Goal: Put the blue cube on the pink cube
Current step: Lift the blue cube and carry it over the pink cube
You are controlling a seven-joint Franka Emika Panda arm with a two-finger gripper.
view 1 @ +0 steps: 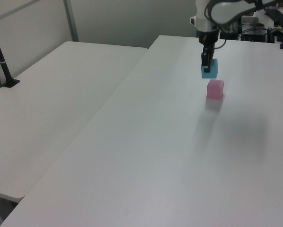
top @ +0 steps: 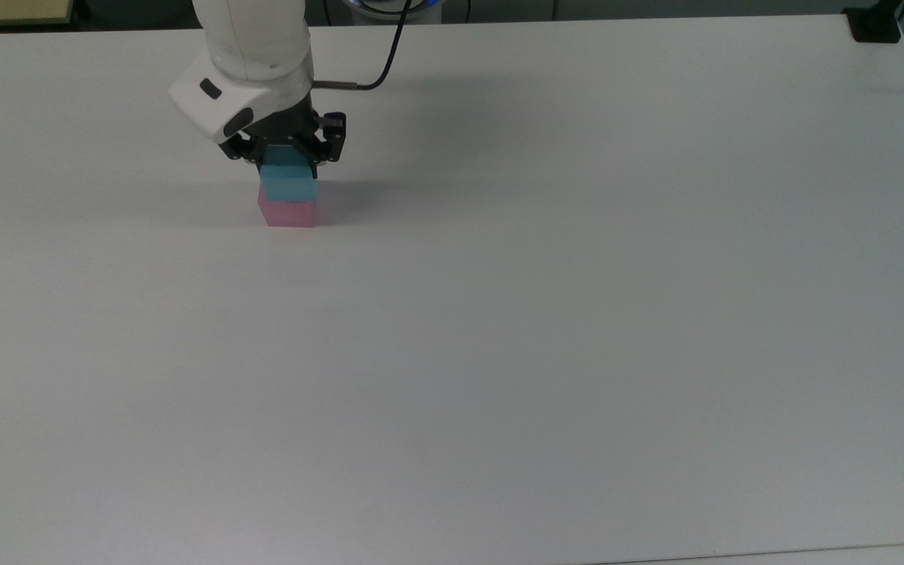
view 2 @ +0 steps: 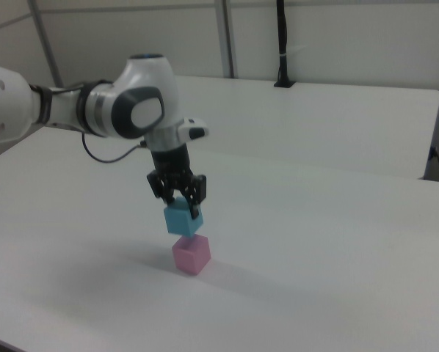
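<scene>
Gripper (view 2: 181, 204) is clamped on the blue cube (view 2: 184, 218) and holds it in the air. From my right view the blue cube sits just above the pink cube (view 2: 191, 254), a small gap between them, not touching. In the top view blue (top: 288, 183) overlaps pink (top: 289, 213). I count two cubes, one blue and one pink, one arm, on the white table (top: 546, 314). Pink rests flat on the table.
</scene>
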